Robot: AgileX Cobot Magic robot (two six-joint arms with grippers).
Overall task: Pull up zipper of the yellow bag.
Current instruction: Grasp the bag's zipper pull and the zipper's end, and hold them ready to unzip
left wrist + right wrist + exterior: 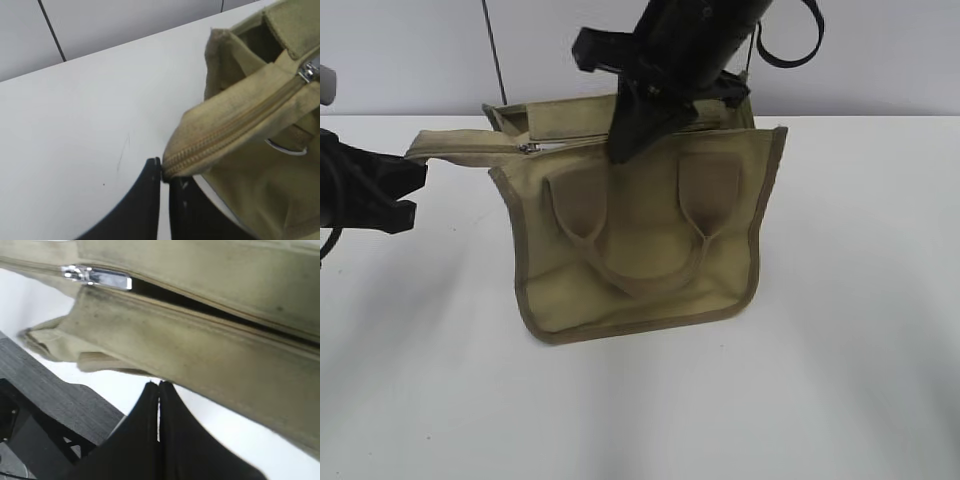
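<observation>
The yellow bag point(640, 250) lies on the white table with its handles facing me. The zipper pull point(529, 147) sits near the left end of the bag's top edge, and the zip gapes open to its right. My left gripper point(420, 168) is shut on the free end of the zipper tape point(210, 142), which sticks out to the left. The pull also shows in the left wrist view point(307, 72). My right gripper point(623, 152) comes down from above and is shut, with its tips point(159, 385) against the bag's cloth, well right of the pull point(97, 276).
The white table point(840, 380) surrounds the bag. A black strap loop point(790, 50) hangs by the right arm. The table's edge and dark floor point(45, 390) show in the right wrist view.
</observation>
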